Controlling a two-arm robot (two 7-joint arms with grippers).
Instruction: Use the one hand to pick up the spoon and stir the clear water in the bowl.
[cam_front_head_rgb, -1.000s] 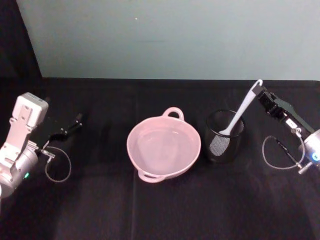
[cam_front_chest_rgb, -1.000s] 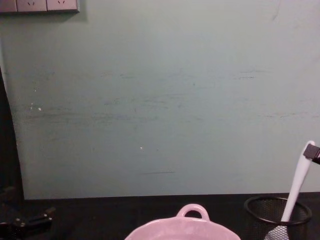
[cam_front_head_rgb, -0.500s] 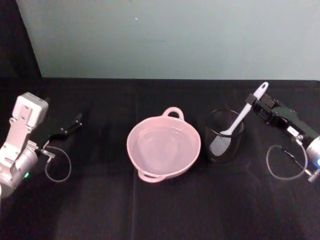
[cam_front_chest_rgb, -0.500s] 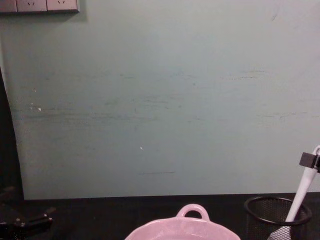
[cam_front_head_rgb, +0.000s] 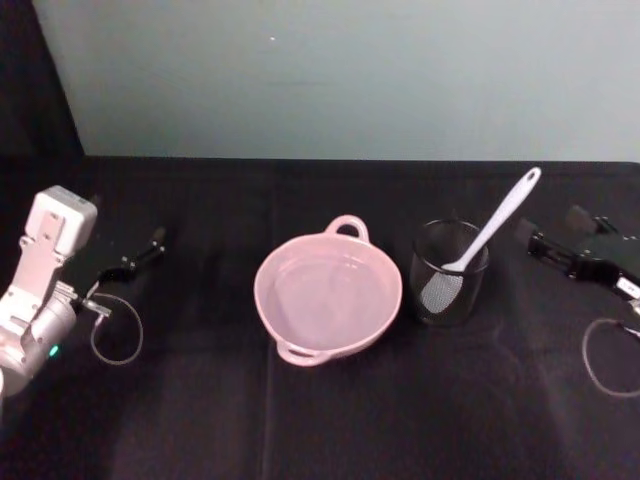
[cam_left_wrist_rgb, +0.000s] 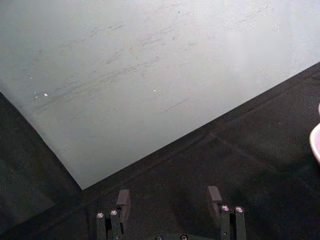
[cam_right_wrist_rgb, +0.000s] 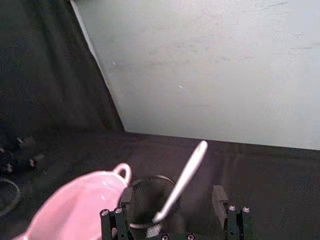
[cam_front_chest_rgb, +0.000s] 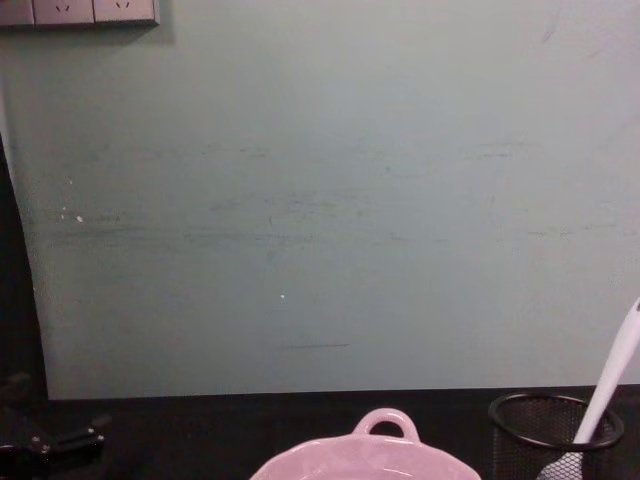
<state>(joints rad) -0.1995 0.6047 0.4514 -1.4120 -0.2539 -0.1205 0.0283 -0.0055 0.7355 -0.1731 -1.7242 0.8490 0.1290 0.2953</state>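
Note:
The white spoon (cam_front_head_rgb: 497, 222) stands slanted in a black mesh cup (cam_front_head_rgb: 447, 285), blade down, handle leaning up toward the right rim. Nothing holds it. My right gripper (cam_front_head_rgb: 550, 226) hangs open to the right of the cup, a short gap away from the handle. In the right wrist view the spoon (cam_right_wrist_rgb: 184, 178) lies ahead between the spread fingers (cam_right_wrist_rgb: 217, 193). The pink bowl (cam_front_head_rgb: 275, 265) sits left of the cup, with clear water (cam_front_head_rgb: 325, 300) showing only faint glints. My left gripper (cam_front_head_rgb: 140, 252) rests open at the far left of the table.
Black cloth covers the table (cam_front_head_rgb: 320, 420) and a pale green wall (cam_front_chest_rgb: 320, 200) stands behind it. The chest view shows the bowl's loop handle (cam_front_chest_rgb: 385, 421), the cup's rim (cam_front_chest_rgb: 553, 408) and the spoon's handle (cam_front_chest_rgb: 614, 380). Cable loops (cam_front_head_rgb: 115, 330) lie by both arms.
My right gripper let go of the spoon's handle and drew back to the right and lower. The spoon stayed leaning in the mesh cup. The left arm has not moved.

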